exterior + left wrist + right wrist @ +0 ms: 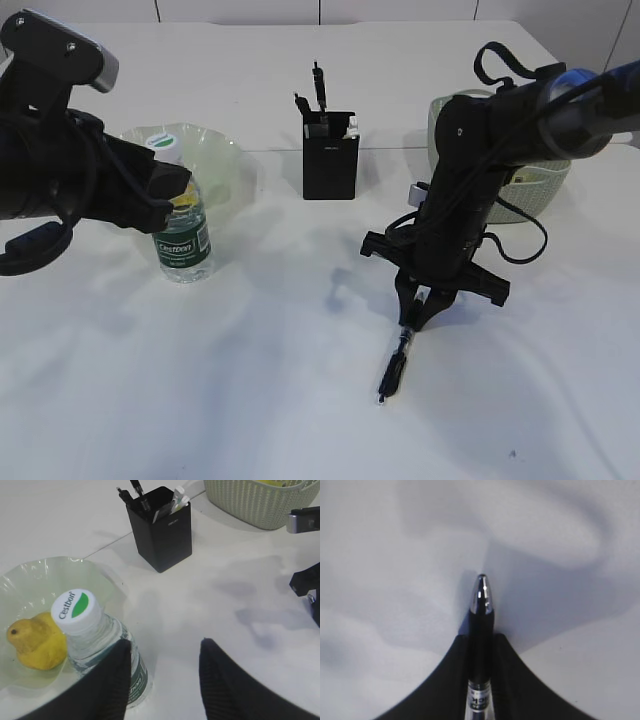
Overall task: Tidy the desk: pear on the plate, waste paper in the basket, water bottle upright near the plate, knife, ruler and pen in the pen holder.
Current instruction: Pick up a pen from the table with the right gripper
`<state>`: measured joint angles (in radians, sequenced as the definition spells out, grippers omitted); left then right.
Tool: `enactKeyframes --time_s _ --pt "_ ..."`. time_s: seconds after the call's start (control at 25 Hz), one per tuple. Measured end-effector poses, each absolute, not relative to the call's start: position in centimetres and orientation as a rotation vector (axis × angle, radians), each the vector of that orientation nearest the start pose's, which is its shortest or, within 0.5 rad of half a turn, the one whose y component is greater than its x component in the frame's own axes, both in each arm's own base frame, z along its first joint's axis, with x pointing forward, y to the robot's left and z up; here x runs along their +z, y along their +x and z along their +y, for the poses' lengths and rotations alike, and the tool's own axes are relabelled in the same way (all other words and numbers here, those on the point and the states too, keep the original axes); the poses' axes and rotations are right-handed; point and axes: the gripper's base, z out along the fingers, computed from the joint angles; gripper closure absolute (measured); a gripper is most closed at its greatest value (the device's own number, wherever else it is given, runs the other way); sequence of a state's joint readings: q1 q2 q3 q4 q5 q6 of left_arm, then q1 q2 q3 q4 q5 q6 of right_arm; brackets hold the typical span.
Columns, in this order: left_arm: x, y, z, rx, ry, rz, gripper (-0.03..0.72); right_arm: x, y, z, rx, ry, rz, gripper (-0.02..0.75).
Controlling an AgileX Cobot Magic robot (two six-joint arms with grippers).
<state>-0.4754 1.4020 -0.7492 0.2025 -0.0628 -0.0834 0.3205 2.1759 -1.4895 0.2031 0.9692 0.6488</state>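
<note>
1. Spreading across every view is the white desk (300,420), a thin seam running across it behind the pen holder; a pale wall edge shows along the top of the exterior view.
2. On the left stands the water bottle (182,235), upright with its white cap on, touching the front rim of the ruffled green plate (215,150), where the pear (35,641) lies.
3. Behind the middle sits the black pen holder (330,155) with dark tools sticking up from it.
4. At the right rear is the sage-green basket (535,190), with something yellow just showing inside in the left wrist view.
5. Reaching in from the left, the left gripper (162,680) has its fingers spread apart, one beside the bottle, gripping nothing.
6. Pointing straight down at the desk, the right gripper (417,312) has its fingers pressed against both sides of the pen (481,630), whose far end lies on the desk.
</note>
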Motion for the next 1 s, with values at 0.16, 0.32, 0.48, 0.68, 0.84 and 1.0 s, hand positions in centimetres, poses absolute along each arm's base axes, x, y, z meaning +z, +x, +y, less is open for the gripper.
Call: enactKeyframes --time_s 0.16,0.32,0.48,0.68,0.84,1.0 --pt "24.80 26.06 -13.55 -0.231 0.617 1.989 0.372 12.03 38.71 14.44 0.240 0.708 3.130 0.649" --pt "24.82 26.07 -13.55 -0.232 0.617 1.987 0.372 12.03 38.71 14.44 0.240 0.708 3.130 0.649" --pt "24.98 26.13 -13.63 -0.239 0.613 1.968 0.372 12.03 38.71 14.44 0.240 0.708 3.130 0.650" --pt "25.11 26.17 -13.68 -0.244 0.611 1.953 0.372 12.03 38.73 14.43 0.238 0.706 3.128 0.650" --pt "25.10 26.17 -13.68 -0.244 0.611 1.953 0.372 12.01 38.77 14.31 0.219 0.689 3.124 0.651" --pt "25.10 26.17 -13.68 -0.244 0.611 1.953 0.372 11.98 38.82 14.16 0.196 0.669 3.120 0.651"
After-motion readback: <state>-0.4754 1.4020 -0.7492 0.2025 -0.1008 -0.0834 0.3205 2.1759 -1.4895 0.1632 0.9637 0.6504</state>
